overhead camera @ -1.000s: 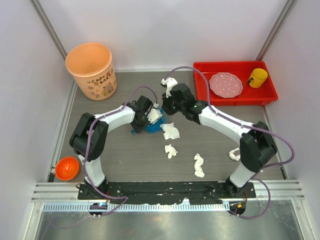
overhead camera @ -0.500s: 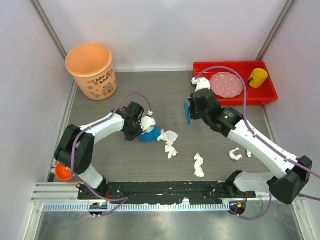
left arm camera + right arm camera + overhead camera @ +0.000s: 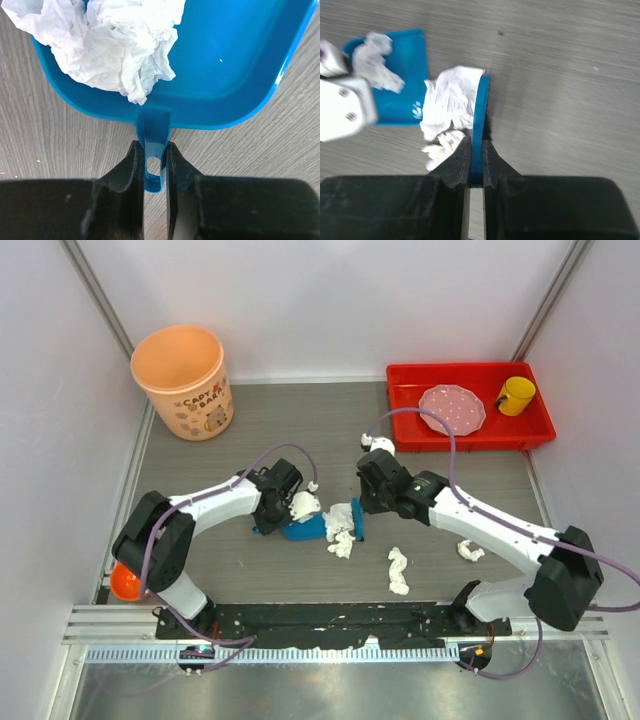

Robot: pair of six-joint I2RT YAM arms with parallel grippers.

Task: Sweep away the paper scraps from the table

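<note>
My left gripper (image 3: 272, 512) is shut on the handle (image 3: 153, 150) of a blue dustpan (image 3: 306, 529) lying flat on the table (image 3: 250, 430). One paper scrap (image 3: 115, 45) lies in the pan. My right gripper (image 3: 362, 498) is shut on a blue brush (image 3: 481, 115), whose edge stands against a wad (image 3: 451, 102) at the pan's open mouth (image 3: 402, 85). A smaller wad (image 3: 341, 545) lies just in front of it. Two more scraps lie apart on the table, one at near centre (image 3: 398, 570) and one at the right (image 3: 470, 551).
An orange bucket (image 3: 185, 380) stands at the far left. A red tray (image 3: 470, 443) at the far right holds a pink plate (image 3: 452, 410) and a yellow cup (image 3: 516, 395). A small orange bowl (image 3: 134, 577) sits off the table's near left edge.
My right arm swung the brush out to the right, then back left and nearer, pressing it against the wads by the dustpan. The dustpan shifted slightly and now points right.
</note>
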